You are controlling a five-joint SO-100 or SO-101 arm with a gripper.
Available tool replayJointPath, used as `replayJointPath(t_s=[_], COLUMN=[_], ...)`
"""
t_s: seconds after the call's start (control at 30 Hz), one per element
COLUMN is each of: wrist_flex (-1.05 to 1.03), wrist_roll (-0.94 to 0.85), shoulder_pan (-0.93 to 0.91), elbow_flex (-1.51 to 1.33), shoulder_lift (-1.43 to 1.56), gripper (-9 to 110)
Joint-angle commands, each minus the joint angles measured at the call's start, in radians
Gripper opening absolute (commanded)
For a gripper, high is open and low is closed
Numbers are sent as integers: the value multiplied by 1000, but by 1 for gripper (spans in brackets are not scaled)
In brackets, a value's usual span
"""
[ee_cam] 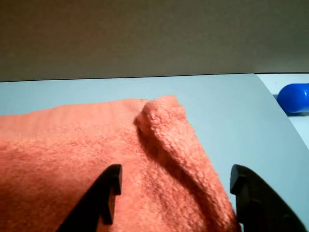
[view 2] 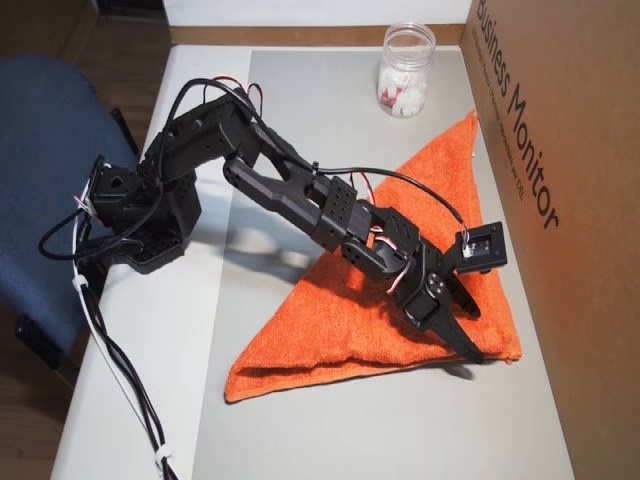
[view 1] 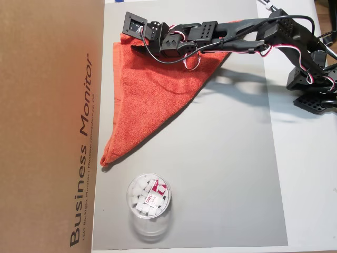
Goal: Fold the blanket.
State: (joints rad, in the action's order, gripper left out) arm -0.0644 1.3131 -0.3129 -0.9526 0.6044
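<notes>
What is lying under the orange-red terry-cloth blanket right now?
The orange-red terry-cloth blanket, folded into a triangle, lies on the grey mat, which shows on its open sides. The open gripper hovers over one corner. Whatever lies between or beneath the folded layers is covered.

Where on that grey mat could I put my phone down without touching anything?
Bare grey mat lies between the blanket's long diagonal edge, the clear plastic cup and the mat's white-table side. It is crowded where the gripper hangs over the blanket beside the cardboard box.
</notes>
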Motion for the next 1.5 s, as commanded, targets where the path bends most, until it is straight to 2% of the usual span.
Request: replayJointPath(t_s=[0.0,0.47,0.87,1.47], wrist_flex=[17,2,2,3], wrist_roll=[-3,-3,0,469], shoulder_pan=[11,9,-52,-146], elbow_flex=[46,-120,-448,-928], shoulder_lift=[35,275,592,1080], gripper=[23,23,23,23])
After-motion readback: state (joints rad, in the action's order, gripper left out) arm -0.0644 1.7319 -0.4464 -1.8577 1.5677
